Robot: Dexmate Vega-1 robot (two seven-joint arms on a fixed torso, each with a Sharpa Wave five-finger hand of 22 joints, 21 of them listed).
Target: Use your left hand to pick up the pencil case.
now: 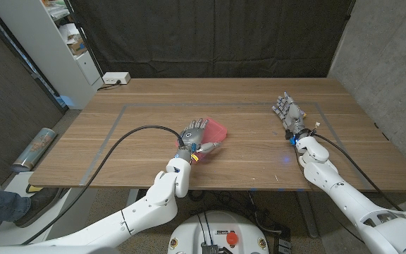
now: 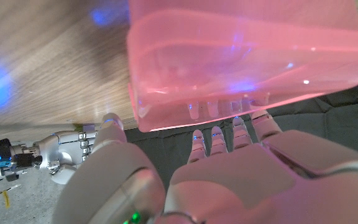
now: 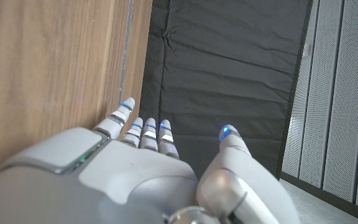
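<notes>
— Where's your case?
— The translucent pink plastic pencil case [image 1: 214, 132] lies on the wooden bench [image 1: 139, 113], partly under your left robot hand [image 1: 193, 134].
— Gripped?
— Fingers [image 2: 217, 138] spread above it; I cannot tell.

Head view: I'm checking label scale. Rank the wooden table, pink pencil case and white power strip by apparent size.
1. wooden table
2. pencil case, partly covered by the left hand
3. power strip, though it lies farther from the camera

Bare table [image 1: 259, 152] apparently all around pencil case [image 1: 213, 131]
</notes>
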